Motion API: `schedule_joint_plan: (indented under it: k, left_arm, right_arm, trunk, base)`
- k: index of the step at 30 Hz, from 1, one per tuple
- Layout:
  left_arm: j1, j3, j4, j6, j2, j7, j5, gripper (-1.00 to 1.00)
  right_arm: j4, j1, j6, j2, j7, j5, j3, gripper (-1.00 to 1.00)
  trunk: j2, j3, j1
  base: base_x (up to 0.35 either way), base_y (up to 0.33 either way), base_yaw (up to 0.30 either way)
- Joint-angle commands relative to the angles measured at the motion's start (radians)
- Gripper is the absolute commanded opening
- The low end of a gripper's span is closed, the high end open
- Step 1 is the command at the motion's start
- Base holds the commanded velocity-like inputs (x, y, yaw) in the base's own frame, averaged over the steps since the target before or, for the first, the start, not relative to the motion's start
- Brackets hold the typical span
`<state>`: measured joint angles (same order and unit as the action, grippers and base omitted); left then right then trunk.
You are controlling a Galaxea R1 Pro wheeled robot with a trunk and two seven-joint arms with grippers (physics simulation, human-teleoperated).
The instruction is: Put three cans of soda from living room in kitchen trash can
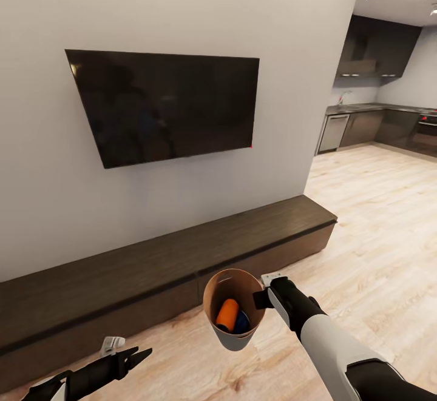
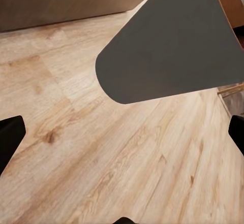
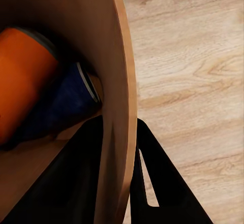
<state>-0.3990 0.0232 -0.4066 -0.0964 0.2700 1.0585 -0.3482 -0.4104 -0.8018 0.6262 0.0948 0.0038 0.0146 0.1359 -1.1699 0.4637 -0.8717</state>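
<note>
The tash can (image 1: 234, 340), a small grey-white bucket with an orange-brown inside, hangs above the plank floor in front of me. My right gripper (image 1: 265, 296) is shut on its rim, one finger inside the wall and one outside (image 3: 157, 183). Inside lie an orange can of soda (image 1: 227, 314) and a dark blue one (image 1: 242, 323). The right wrist view shows the orange can (image 3: 20, 87) beside the blue can (image 3: 61, 107) against the tash can wall (image 3: 121, 71). My left gripper (image 1: 138, 355) is low at the left, open and holding nothing. The tash can's grey outside (image 2: 168, 46) shows ahead of it.
A long low dark-wood cabinet (image 1: 152, 261) runs along the wall just ahead, under a black wall-mounted TV (image 1: 164, 107). Past the wall's corner, pale plank floor (image 1: 376, 219) leads to the kitchen (image 1: 376, 116) with dark cabinets and a steel counter at the far right.
</note>
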Motion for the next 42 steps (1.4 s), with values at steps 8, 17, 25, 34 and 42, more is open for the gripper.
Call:
schedule_joint_plan:
  k: [8, 17, 25, 34, 42]
  left_arm:
    - [0.0, 0.001, 0.0, 0.0, 0.001, 0.0, 0.0, 1.0]
    - [0.0, 0.001, 0.001, 0.001, 0.0, -0.02, 0.0, 1.0]
    - [-0.001, 0.0, 0.002, 0.001, 0.0, -0.027, 0.0, 1.0]
    - [0.0, 0.0, 0.002, 0.001, 0.0, -0.029, 0.0, 1.0]
    - [0.0, 0.0, 0.002, 0.001, 0.0, -0.029, 0.0, 1.0]
  right_arm:
    - [-0.001, 0.0, 0.0, 0.0, 0.003, -0.012, -0.002, -1.0]
    - [-0.001, 0.0, 0.001, -0.001, 0.004, -0.012, -0.003, -1.0]
    - [-0.002, 0.0, 0.003, 0.0, 0.002, -0.012, -0.002, -1.0]
    - [-0.005, -0.001, 0.006, -0.006, 0.002, -0.012, -0.006, -1.0]
    - [-0.012, -0.003, 0.011, -0.046, 0.002, -0.012, -0.009, -1.0]
  trunk:
    - [0.0, 0.0, 0.0]
    - [0.0, 0.0, 0.0]
    - [0.0, 0.0, 0.0]
    - [0.0, 0.0, 0.0]
    - [0.0, 0.0, 0.0]
  base:
    - [0.0, 0.0, 0.125]
    - [0.0, 0.0, 0.272]
    - [0.0, 0.0, 0.29]
    - [0.0, 0.0, 0.29]
    - [0.0, 0.0, 0.291]
